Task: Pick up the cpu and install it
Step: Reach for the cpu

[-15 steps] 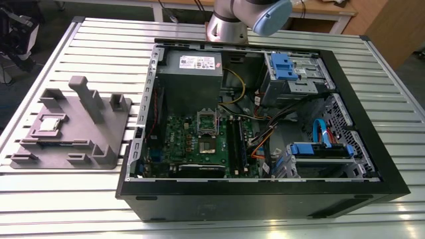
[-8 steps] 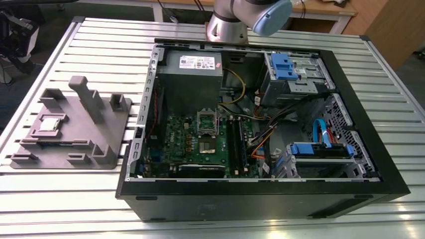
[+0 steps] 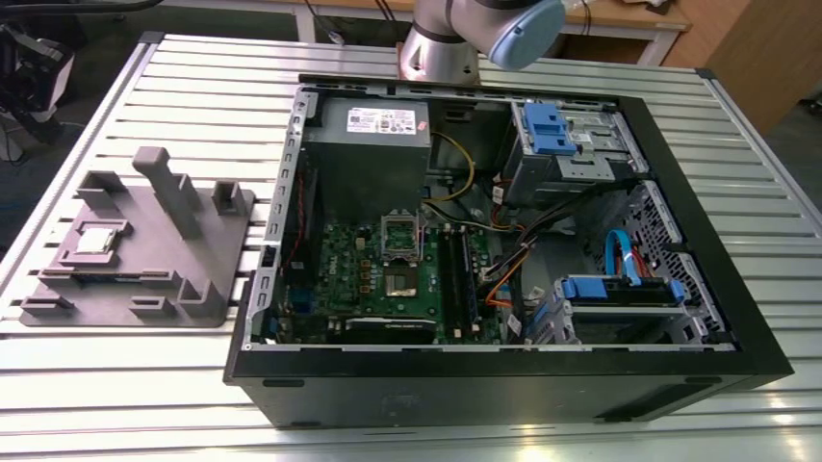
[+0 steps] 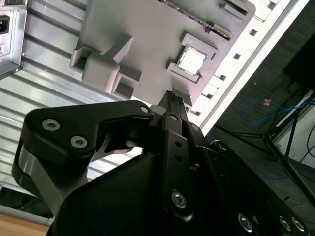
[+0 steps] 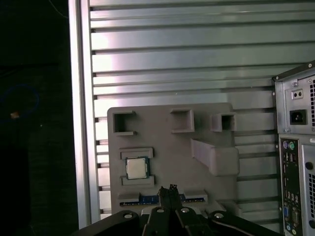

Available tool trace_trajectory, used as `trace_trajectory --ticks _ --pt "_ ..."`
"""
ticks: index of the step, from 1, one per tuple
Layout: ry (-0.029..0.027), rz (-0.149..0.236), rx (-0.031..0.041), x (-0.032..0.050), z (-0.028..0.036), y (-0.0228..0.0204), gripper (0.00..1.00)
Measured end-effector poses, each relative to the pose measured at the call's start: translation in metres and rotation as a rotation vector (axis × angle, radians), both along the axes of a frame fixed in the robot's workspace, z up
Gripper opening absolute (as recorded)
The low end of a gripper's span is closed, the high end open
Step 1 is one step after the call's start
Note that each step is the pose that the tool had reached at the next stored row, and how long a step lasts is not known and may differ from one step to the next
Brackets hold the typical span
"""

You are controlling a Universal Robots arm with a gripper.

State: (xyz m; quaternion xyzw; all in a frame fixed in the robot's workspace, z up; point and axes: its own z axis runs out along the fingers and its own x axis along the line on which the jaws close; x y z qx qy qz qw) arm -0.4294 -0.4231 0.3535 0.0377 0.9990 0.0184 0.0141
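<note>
At the exterior view's left: the cpu (image 3: 100, 238) in its tray (image 3: 206, 262).
Your gripper (image 5: 170, 189) hovers above, fingers pinched together, empty.

Arm (image 3: 444, 43): at 12 o'clock in the exterior view, silver upright link w/ a pale blue joint cap (image 3: 525, 29) just toward 1 o'clock of it. Claw (image 4: 172, 98) in second wrist view: black, slim fingers (image 4: 173, 142) pressed together, tips meeting, nothing gripped, tips in free air. Black linkage arms (image 4: 83, 128) splay out behind the fingers, bolt heads along them. First wrist view: claw (image 5: 170, 189) likewise closed.
</note>
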Motion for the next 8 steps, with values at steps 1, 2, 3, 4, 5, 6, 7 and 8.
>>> trace_trajectory --ticks 1,2,3,4,5,6,7,8 --pt "0.0005 0.000 0.0000 0.0000 0.0001 0.0000 0.11" --pt "0.0007 0.000 0.0001 0.0001 0.0000 0.0000 0.11" --pt "0.0008 0.000 0.0001 0.0001 -0.0001 0.0000 0.11" --pt "0.0010 0.000 -0.0001 0.0000 -0.0001 0.0000 0.11" --pt "0.0009 0.000 0.0001 -0.0001 -0.0007 -0.0003 0.11" --pt "0.0009 0.000 0.0001 -0.0002 -0.0017 -0.0011 0.11" --pt "0.0008 0.000 0.0001 -0.0005 -0.0028 -0.0018 0.11" --pt "0.0008 0.000 0.0001 -0.0009 -0.0041 -0.0027 0.11"
